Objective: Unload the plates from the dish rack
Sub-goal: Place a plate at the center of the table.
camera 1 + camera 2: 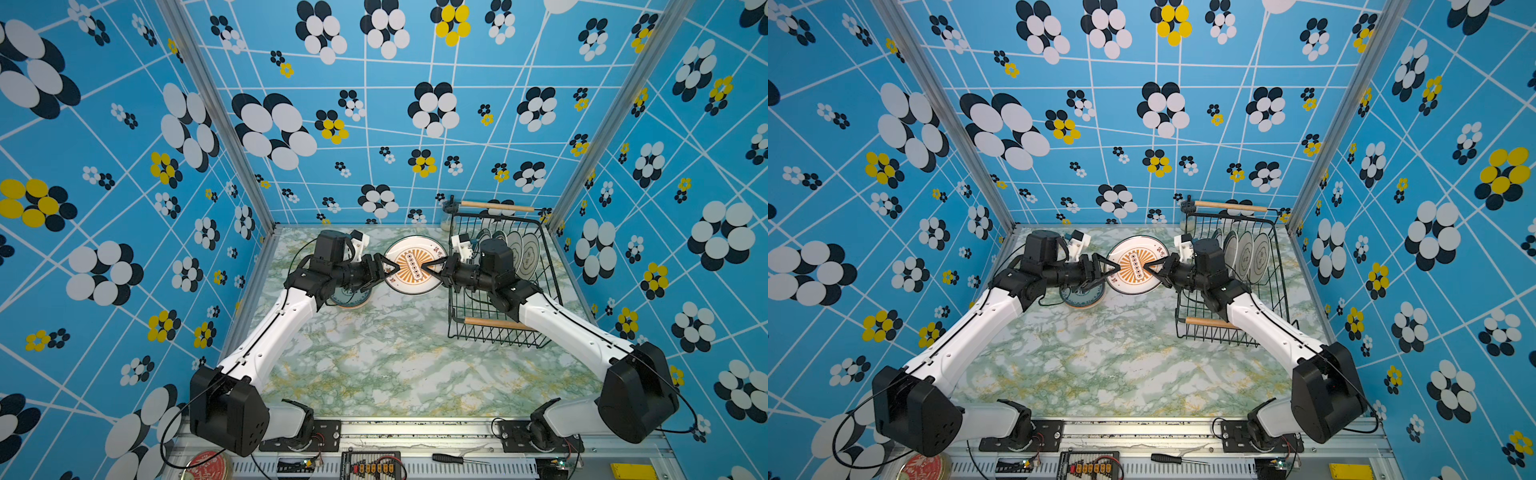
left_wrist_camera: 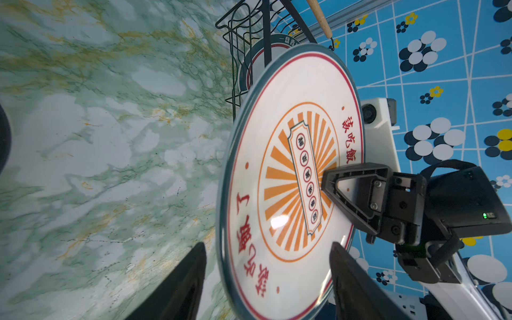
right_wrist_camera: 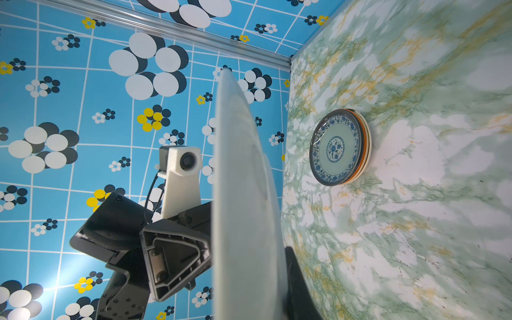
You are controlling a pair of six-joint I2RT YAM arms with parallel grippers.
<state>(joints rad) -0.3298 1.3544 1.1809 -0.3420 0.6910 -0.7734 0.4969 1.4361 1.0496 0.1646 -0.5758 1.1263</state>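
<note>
- The step in hand was a mid-air handover. The right pincer [image 1: 430,266] pinched one rim of the sunburst plate [image 1: 411,257], which hung above the counter [image 1: 395,353] between the dish rack [image 1: 490,334] and the stacked plates [image 3: 336,146].
- The left pincer [image 1: 390,269] was spread, with its fingers [image 2: 180,285] on either side of the opposite rim. Whether they touched the rim could not be told.
- By my judgement, the next move called for a firm pinch from the left pincer before the right let go, then a carry over to the stacked plates.
- Several plates [image 1: 525,253] stood on edge in the dish rack, not yet unloaded.
- Red Chinese characters on the sunburst plate read 該吃飯. The circled characters in its central banner were too small to read.
</note>
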